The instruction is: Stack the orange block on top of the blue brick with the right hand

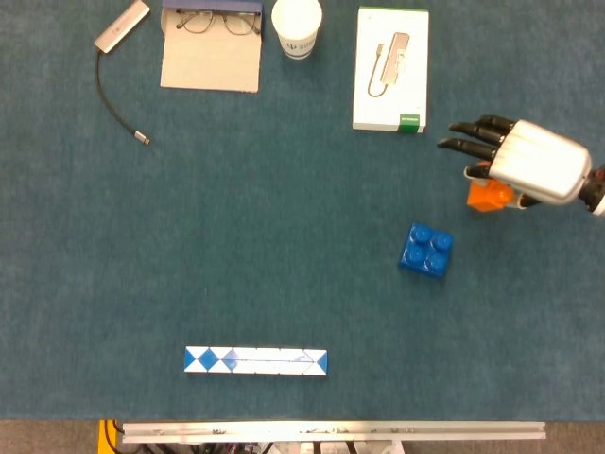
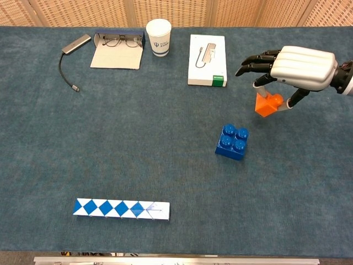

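My right hand (image 1: pixel 529 165) (image 2: pixel 295 69) pinches the orange block (image 1: pixel 489 196) (image 2: pixel 268 105) from above, with its other fingers stretched out to the left. The block hangs in the air, up and to the right of the blue brick (image 1: pixel 426 250) (image 2: pixel 232 142). That brick has four round studs on top and lies on the blue-green table cloth with nothing on it. My left hand shows in neither view.
At the back of the table lie a white box (image 1: pixel 390 69) (image 2: pixel 207 52), a paper cup (image 1: pixel 297 27) (image 2: pixel 158 29), a glasses case (image 1: pixel 211 44) and a cable adapter (image 1: pixel 121 66). A blue-and-white patterned bar (image 1: pixel 255 360) (image 2: pixel 121 209) lies near the front edge.
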Tool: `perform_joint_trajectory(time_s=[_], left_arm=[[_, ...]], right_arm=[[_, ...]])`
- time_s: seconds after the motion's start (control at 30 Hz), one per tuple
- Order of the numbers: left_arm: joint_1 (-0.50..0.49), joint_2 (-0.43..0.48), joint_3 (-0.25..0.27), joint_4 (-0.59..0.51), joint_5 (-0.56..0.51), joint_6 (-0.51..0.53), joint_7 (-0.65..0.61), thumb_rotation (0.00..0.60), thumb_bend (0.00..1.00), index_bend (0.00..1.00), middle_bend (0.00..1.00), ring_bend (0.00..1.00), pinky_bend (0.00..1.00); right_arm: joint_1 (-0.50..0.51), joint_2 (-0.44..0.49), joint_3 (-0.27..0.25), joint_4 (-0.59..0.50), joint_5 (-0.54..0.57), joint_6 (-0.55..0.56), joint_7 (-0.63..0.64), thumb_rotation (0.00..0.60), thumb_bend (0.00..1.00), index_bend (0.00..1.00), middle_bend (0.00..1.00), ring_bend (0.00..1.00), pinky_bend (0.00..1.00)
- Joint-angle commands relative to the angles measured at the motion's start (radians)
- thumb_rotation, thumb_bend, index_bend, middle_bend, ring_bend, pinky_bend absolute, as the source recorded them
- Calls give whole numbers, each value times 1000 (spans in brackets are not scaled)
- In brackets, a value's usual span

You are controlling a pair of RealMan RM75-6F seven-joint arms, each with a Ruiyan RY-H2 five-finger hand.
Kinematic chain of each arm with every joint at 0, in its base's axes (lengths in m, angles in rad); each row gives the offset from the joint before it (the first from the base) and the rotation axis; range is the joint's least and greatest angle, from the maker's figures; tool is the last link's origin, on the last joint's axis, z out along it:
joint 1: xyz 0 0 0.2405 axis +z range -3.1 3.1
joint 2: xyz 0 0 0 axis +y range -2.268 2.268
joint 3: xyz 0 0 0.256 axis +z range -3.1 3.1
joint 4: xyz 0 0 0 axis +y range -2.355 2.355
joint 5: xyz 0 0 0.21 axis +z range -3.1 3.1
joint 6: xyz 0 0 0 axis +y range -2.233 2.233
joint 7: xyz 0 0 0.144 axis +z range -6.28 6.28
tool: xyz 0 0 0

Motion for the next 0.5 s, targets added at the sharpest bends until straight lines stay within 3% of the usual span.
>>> perform_joint_trajectory(time_s=[0.03,0.5], left_arm=[[-2,6,-1,-2,-2,-5,4,600,215,373,368,327,518],[-31,28,3,31,20,-56,-43,600,215,373,368,327,518]], right_arm=[[15,8,-1,-20,-11,5,-7,600,199,700,181,107,244],[92,75,12,-214,-56,23,-110,600,199,700,182,107,244]])
